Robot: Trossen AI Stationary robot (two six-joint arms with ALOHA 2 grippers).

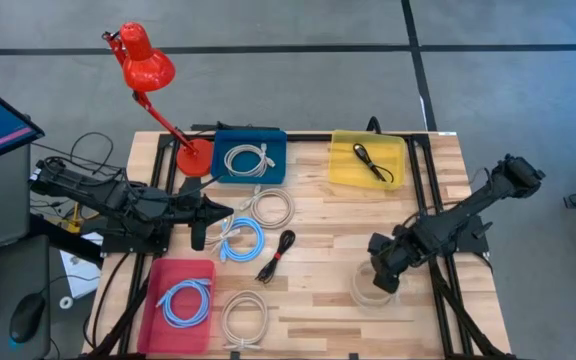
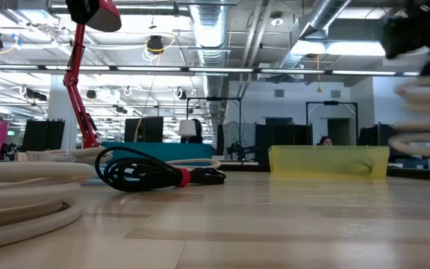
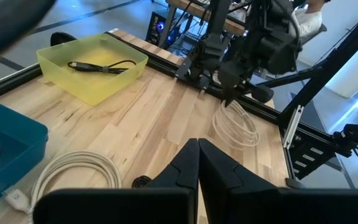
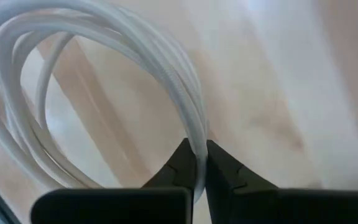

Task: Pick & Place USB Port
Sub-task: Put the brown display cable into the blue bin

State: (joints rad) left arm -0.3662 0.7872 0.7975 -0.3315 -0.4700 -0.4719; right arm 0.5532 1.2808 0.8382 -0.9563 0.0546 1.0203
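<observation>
My right gripper [image 1: 383,277] is over the table's right near part, shut on a coil of white cable [image 1: 371,290], which also shows in the left wrist view [image 3: 235,122]. In the low view the coil [image 2: 422,119] appears blurred at the right, above the tabletop. My left gripper [image 1: 200,214] waits, shut, over the table's left middle, touching nothing. A yellow bin [image 1: 368,160] with a black cable stands at the far edge. My right gripper pinches the white coil between its two fingers on a bundle of strands at the loop's edge [image 4: 196,144]. The fingers come from above, slanting down, and lie across the strands. The coil hangs tilted below the fingers [image 3: 238,127], seemingly clear of the table.
A blue bin [image 1: 249,158] with a white cable stands far, a pink bin [image 1: 180,300] with a blue cable near left. White coils [image 1: 269,207] [image 1: 243,318], a blue coil [image 1: 240,240] and a black cable [image 1: 276,256] lie mid-table. A red lamp [image 1: 146,62] stands far left.
</observation>
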